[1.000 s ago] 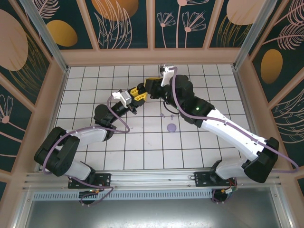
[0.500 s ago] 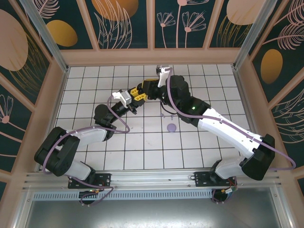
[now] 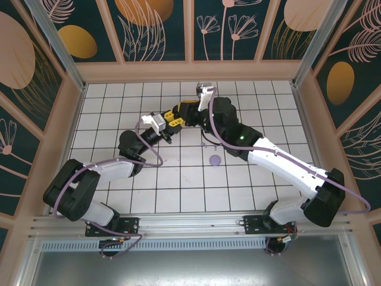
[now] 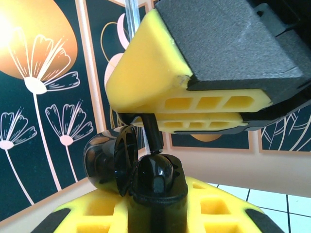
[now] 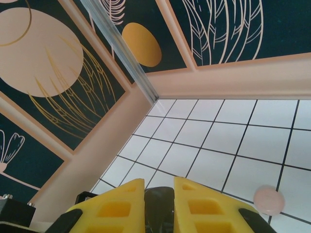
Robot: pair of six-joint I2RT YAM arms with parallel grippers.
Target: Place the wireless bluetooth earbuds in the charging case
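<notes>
One black earbud point(image 4: 152, 132) hangs pinched in the right pincer point(image 5: 159, 196), directly over an open black charging case point(image 4: 158, 175). The left pincer point(image 4: 156, 216) grips that case

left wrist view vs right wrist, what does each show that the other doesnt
Left wrist, not right wrist: the glossy black clamshell charging case, lid open, in the left gripper. Right wrist, not left wrist: a pale pink round disc. Both: the right gripper pinching a small black stemmed earbud, the white gridded table, dark floral wall panels.

Black-white arms point(image 3: 286, 167); apparently purple cables point(image 3: 159, 158)
</notes>
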